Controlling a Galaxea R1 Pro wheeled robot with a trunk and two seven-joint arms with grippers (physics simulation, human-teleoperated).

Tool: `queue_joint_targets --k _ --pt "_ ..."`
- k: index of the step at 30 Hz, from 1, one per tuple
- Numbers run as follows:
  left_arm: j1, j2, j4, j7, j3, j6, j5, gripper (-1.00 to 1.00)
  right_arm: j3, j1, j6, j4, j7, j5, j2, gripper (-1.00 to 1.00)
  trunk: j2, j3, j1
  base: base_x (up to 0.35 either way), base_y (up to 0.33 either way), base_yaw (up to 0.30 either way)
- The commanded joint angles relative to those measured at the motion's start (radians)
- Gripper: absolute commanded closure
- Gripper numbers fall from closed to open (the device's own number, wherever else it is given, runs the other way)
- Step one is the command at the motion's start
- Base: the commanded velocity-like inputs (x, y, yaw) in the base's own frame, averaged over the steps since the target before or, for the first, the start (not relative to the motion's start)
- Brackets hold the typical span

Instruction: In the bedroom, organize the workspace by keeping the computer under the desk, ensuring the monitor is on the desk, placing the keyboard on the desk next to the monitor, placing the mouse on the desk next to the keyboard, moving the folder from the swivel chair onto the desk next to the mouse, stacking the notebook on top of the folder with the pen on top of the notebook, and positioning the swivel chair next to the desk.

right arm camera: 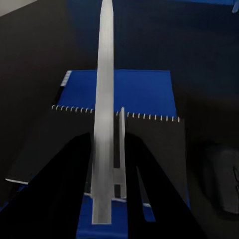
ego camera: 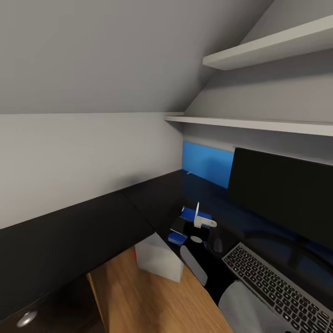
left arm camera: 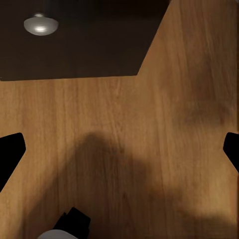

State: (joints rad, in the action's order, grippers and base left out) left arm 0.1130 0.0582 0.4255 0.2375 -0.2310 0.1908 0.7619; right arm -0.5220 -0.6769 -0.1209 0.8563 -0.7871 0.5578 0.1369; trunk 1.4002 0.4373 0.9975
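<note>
A thin white pen (right arm camera: pixel 105 74) stands upright between the dark fingers of my right gripper (right arm camera: pixel 107 149), which is shut on it. Below it a dark spiral notebook (right arm camera: pixel 47 144) lies on the blue folder (right arm camera: pixel 134 89), on the black desk (ego camera: pixel 92 231). In the head view the pen (ego camera: pixel 197 210) rises over the notebook (ego camera: pixel 178 225) and folder (ego camera: pixel 189 213). The black mouse (ego camera: pixel 217 245) lies between them and the keyboard (ego camera: pixel 273 282), in front of the monitor (ego camera: pixel 282 194). My left gripper (left arm camera: pixel 119 154) hangs open over the wooden floor. The swivel chair is out of view.
A white box (ego camera: pixel 159 256), seemingly the computer, stands under the desk corner. A blue panel (ego camera: pixel 206 164) runs along the wall behind the monitor, with white shelves (ego camera: pixel 259 122) above. A black drawer front with a silver knob (left arm camera: pixel 41 25) is near my left gripper.
</note>
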Motion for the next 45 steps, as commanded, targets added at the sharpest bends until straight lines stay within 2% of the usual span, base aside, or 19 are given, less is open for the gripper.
queue_joint_targets --k 1,12,18,24,30,31,32,34,37,45 --pt "0.001 0.001 0.001 0.007 -0.008 0.004 0.008 -1.00 -0.002 -0.001 -0.004 0.000 -0.006 0.003 0.000 1.00 0.001 0.001 0.001 0.293 0.000 0.000" --pt "0.001 0.000 0.001 0.007 -0.009 0.004 0.007 -1.00 0.004 -0.001 0.001 -0.043 0.000 0.006 -0.001 1.00 0.001 0.001 0.001 0.246 0.000 0.000" --pt "0.001 0.000 0.001 0.007 -0.010 0.004 0.007 -1.00 0.007 -0.002 0.001 -0.055 0.038 0.007 -0.013 1.00 0.001 0.001 0.001 0.039 0.000 0.000" --pt "0.001 0.000 0.001 0.007 -0.010 0.005 0.007 -1.00 0.030 -0.005 0.001 -0.127 0.106 0.008 -0.021 1.00 0.001 0.001 0.001 0.004 0.000 0.000" --pt "0.001 0.000 0.001 0.006 -0.011 0.004 0.007 -1.00 0.075 -0.015 0.001 -0.248 0.198 0.009 -0.022 1.00 0.001 0.001 0.001 0.000 0.000 0.000" --pt "0.001 0.000 0.001 0.006 -0.011 0.004 0.007 -1.00 0.089 -0.023 0.001 -0.274 0.219 0.009 -0.022 1.00 0.001 0.001 0.001 0.000 0.000 0.000" --pt "0.001 0.000 0.001 0.007 -0.011 0.004 0.007 -1.00 0.113 -0.041 0.001 -0.323 0.271 0.010 -0.022 1.00 0.001 0.001 0.001 0.000 0.000 0.000" --pt "0.001 0.000 0.001 0.006 -0.011 0.004 0.007 -1.00 0.126 -0.053 0.001 -0.359 0.314 0.009 -0.022 1.00 0.001 0.001 0.001 0.000 0.000 0.000" --pt "0.001 0.000 0.001 0.007 -0.011 0.004 0.007 -1.00 0.133 -0.062 0.001 -0.379 0.341 0.010 -0.022 1.00 0.001 0.001 0.001 0.000 0.000 0.000" --pt "0.001 0.000 0.001 0.007 -0.011 0.004 0.007 -1.00 0.135 -0.066 0.001 -0.386 0.351 0.010 -0.021 1.00 0.001 0.001 0.001 0.000 0.000 0.000"
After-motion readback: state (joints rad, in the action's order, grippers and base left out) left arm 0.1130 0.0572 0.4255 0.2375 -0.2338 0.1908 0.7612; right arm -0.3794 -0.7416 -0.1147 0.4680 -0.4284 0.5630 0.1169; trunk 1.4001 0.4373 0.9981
